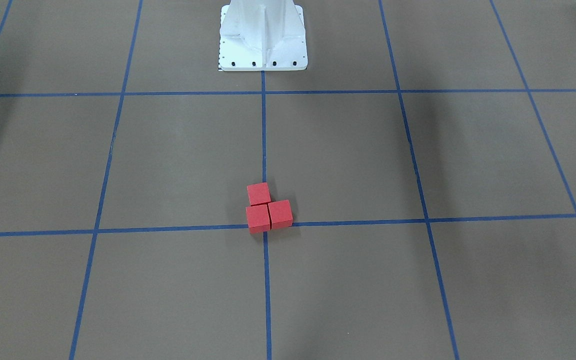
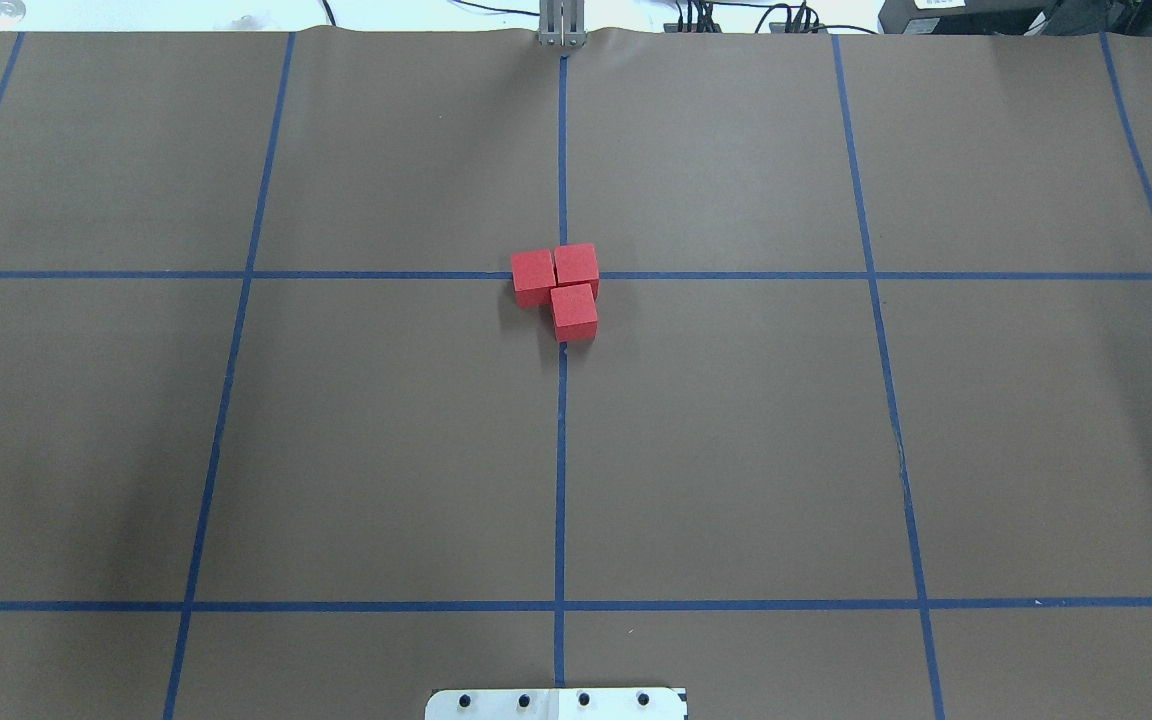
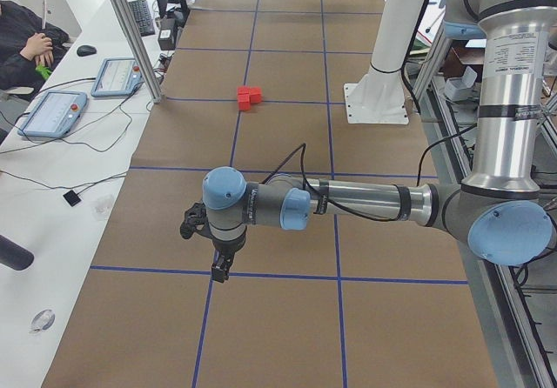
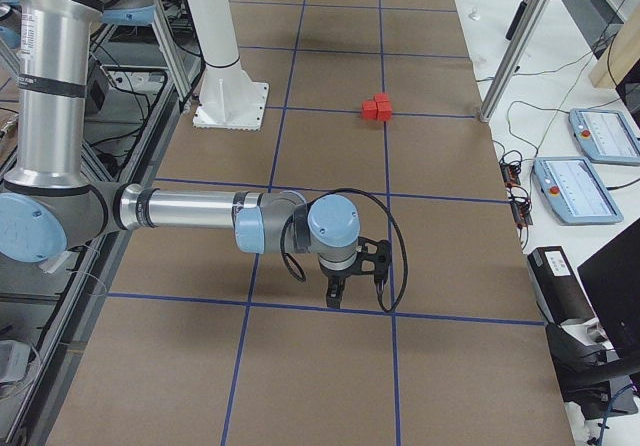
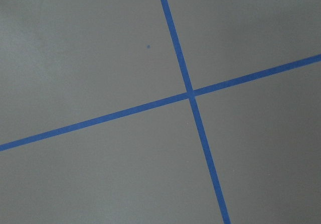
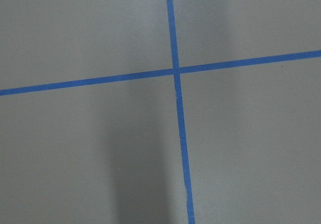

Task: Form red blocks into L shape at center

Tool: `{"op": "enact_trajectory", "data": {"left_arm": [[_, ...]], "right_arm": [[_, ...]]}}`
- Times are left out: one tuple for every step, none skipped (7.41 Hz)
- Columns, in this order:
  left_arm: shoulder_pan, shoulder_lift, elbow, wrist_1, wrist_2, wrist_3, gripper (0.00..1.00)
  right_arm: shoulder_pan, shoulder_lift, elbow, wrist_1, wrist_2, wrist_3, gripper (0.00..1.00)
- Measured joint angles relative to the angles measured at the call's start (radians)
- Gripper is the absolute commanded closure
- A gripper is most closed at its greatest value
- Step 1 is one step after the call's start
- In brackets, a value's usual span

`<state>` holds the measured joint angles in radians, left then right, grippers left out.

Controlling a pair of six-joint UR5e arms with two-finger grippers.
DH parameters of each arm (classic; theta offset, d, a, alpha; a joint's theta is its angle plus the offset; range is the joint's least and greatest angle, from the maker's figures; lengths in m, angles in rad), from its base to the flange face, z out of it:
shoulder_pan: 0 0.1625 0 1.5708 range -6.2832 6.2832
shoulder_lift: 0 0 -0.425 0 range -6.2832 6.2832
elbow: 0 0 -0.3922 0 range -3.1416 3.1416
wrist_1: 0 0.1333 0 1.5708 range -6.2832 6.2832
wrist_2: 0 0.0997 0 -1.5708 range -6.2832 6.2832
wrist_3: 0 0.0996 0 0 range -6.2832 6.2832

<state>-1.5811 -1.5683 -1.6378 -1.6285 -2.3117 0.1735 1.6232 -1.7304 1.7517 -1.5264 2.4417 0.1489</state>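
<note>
Three red blocks (image 2: 574, 311) sit pressed together in an L on the brown gridded surface. In the front-facing view the corner block (image 1: 257, 218) has one block behind it (image 1: 258, 193) and one beside it (image 1: 280, 214). They cover the center, where the blue tape lines (image 1: 266, 242) cross. The side views show the same cluster (image 3: 249, 97) (image 4: 377, 108) far from both arms. My left gripper (image 3: 222, 270) hangs over another tape crossing, and I cannot tell whether it is open or shut. The same holds for my right gripper (image 4: 335, 298). Both wrist views show only bare surface and tape.
The white robot pedestal (image 1: 263, 37) stands on the centre line behind the blocks. Side benches carry tablets (image 3: 52, 114) (image 4: 590, 186) and cables. A person's hand (image 3: 35, 49) rests at the bench's far end. Aluminium posts (image 3: 130, 31) stand at the table's edge.
</note>
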Motion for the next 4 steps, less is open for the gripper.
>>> {"op": "enact_trajectory", "data": {"left_arm": [[-0.001,0.0,-0.003,0.002,-0.012,-0.027,0.0],[-0.002,0.0,-0.003,0.002,-0.017,-0.049,0.0],[-0.002,0.0,-0.003,0.002,-0.019,-0.059,0.0],[-0.002,0.001,-0.004,0.0,-0.02,-0.063,0.0]], "right_arm": [[0.003,-0.002,0.002,-0.001,-0.001,0.001,0.01],[0.007,-0.004,0.003,-0.001,-0.004,0.002,0.01],[0.009,-0.006,0.005,-0.002,-0.009,0.003,0.01],[0.01,-0.009,0.006,-0.002,-0.013,0.005,0.01]]}}
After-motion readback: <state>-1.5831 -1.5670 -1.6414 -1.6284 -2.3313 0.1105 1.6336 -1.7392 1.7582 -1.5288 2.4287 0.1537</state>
